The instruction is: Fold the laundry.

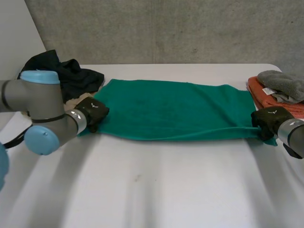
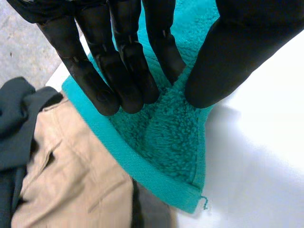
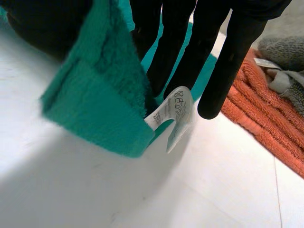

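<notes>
Fold looks barely begun: green towel (image 1: 171, 109) lies spread on table (image 1: 142, 190), left robot hand (image 1: 93, 112) and right robot hand (image 1: 271, 118) pinching its near corners.

- Green towel (image 1: 171, 109): terry, spread flat and long across the table; near right corner lifted, white label (image 3: 173, 111) hanging from it.
- Dark clothes (image 1: 71, 76): crumpled heap at the towel's left end, over a tan garment (image 2: 71, 166).
- Orange towel (image 1: 266, 97): folded, at the right end, grey towel (image 1: 282, 83) on top.
</notes>
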Available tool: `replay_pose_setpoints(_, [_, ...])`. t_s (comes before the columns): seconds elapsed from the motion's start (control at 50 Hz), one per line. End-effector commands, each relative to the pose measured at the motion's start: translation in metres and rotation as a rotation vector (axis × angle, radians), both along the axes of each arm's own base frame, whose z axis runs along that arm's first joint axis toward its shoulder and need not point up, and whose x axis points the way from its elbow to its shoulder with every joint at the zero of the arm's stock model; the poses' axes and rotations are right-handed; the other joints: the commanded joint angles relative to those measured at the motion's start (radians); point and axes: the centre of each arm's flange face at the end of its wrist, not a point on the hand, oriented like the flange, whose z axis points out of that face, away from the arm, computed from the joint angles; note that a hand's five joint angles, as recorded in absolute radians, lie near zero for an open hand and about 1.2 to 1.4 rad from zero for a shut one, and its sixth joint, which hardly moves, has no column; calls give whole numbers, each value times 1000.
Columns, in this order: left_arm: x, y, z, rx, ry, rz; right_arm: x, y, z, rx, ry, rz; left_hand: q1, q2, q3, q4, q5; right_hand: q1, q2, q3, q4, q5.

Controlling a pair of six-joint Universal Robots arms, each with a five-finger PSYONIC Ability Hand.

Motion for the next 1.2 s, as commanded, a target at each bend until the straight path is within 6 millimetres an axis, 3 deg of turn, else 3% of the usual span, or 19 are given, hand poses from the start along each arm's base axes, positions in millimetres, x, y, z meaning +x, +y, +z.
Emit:
replay_pose_setpoints(0.02, [27,72,26,199,-72,14,-17,32,12,161,126,146,246,203,212,205,231,255,218,207,200,196])
replay_pose_setpoints(0.14, [57,138,34,378,-159,53,-51,67,25,300,370,373,246,203,212,205,231,255,218,207,200,196])
replay_pose_setpoints(0.2, [63,156,38,388,-172,35,-63,82,27,361,440,479,246,203,212,205,231,255,218,207,200,196])
replay_pose_setpoints(0.28, [61,159,38,384,-183,10,-61,87,24,390,427,507,246,203,212,205,231,255,218,207,200,196])
replay_pose_setpoints(0.4, [48,134,39,340,-180,8,-60,63,15,321,390,424,246,203,212,205,231,255,218,207,200,196])
replay_pose_setpoints(0.48, [25,107,50,244,-104,5,-48,38,15,209,331,331,246,203,212,205,231,255,218,207,200,196])
replay_pose_setpoints(0.58, [-6,58,62,73,-3,35,-35,4,12,81,221,218,246,203,212,205,231,255,218,207,200,196])
replay_pose_setpoints(0.66, [-17,27,64,-14,7,80,-25,-17,9,-7,209,183,246,203,212,205,231,255,218,207,200,196])
replay_pose_setpoints(0.9, [-47,-19,44,-148,13,62,-9,-61,-7,-154,277,140,246,203,212,205,231,255,218,207,200,196])
replay_pose_setpoints(0.92, [-48,-19,43,-148,17,59,-7,-62,-9,-158,280,143,246,203,212,205,231,-4,-41,-52,-59,-63])
replay_pose_setpoints(0.94, [-50,-20,41,-149,18,54,-4,-63,-11,-160,284,145,162,119,128,121,147,-486,-523,-534,-541,-546])
replay_pose_setpoints(0.96, [-53,-19,40,-151,22,47,-1,-64,-14,-157,296,140,-664,-707,-699,-706,-679,-966,-1004,-1015,-1022,-1026])
replay_pose_setpoints(0.98, [-55,-18,40,-151,26,38,1,-64,-14,-158,303,136,-976,-1019,-1010,-1017,-991,-965,-1003,-1014,-1021,-1025])
replay_pose_setpoints(1.1, [-66,-8,57,-198,57,6,2,-57,3,-156,320,64,-976,-1019,-1010,-1017,-991,-966,-1004,-1015,-1022,-1026])
replay_pose_setpoints(1.2, [-51,-8,83,-247,85,54,-1,-47,24,-176,254,48,-976,-1019,-1010,-1017,-991,-966,-1004,-1015,-1022,-1026])
